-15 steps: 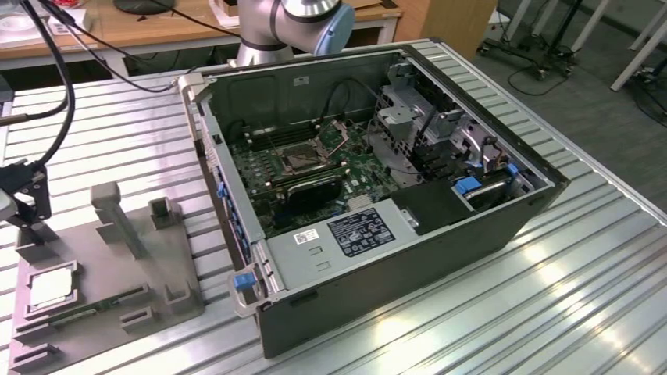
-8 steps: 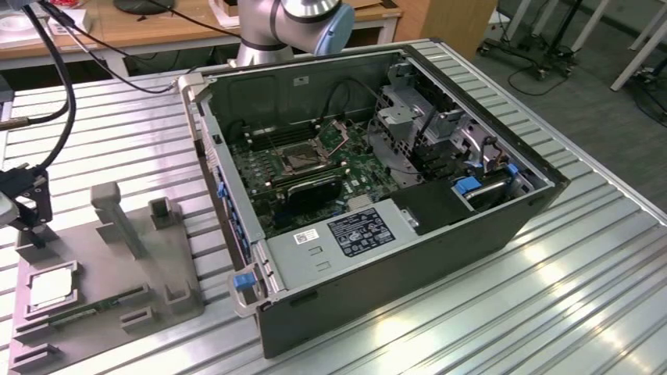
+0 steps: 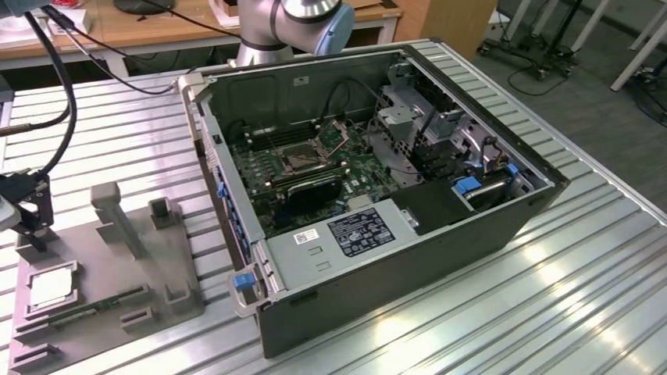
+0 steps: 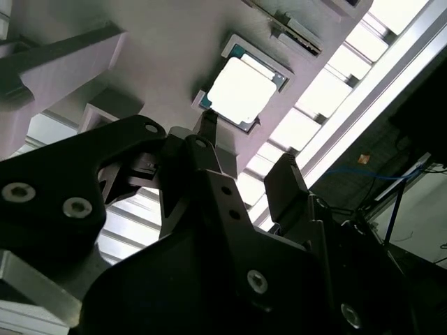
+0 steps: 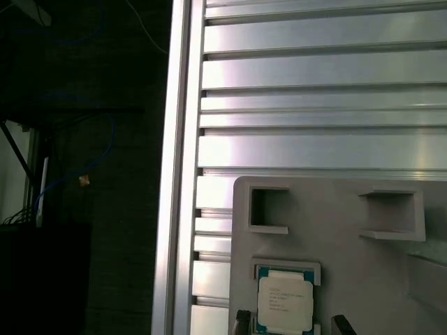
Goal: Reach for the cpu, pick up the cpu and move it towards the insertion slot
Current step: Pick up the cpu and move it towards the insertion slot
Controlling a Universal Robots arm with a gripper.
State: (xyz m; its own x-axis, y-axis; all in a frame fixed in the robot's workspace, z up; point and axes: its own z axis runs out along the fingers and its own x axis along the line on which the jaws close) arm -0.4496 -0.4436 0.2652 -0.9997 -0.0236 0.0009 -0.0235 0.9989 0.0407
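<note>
"On the grey plastic tray (image 3: 105, 273), where's the small silvery-white square cpu (image 3: 50, 285)?"
"Flat in its square recess, at eight o'clock from the open black computer case (image 3: 417, 266) in the exterior view."
"And the black gripper (image 3: 31, 234)?"
"Just above the cpu, not touching it, fingers (image 5: 242, 319) spread wider than it, holding nothing."
"The insertion slot (image 3: 295, 158)?"
"Silver-framed square socket on the green board (image 3: 261, 168) inside the case, at two o'clock from the cpu and well apart."
</note>
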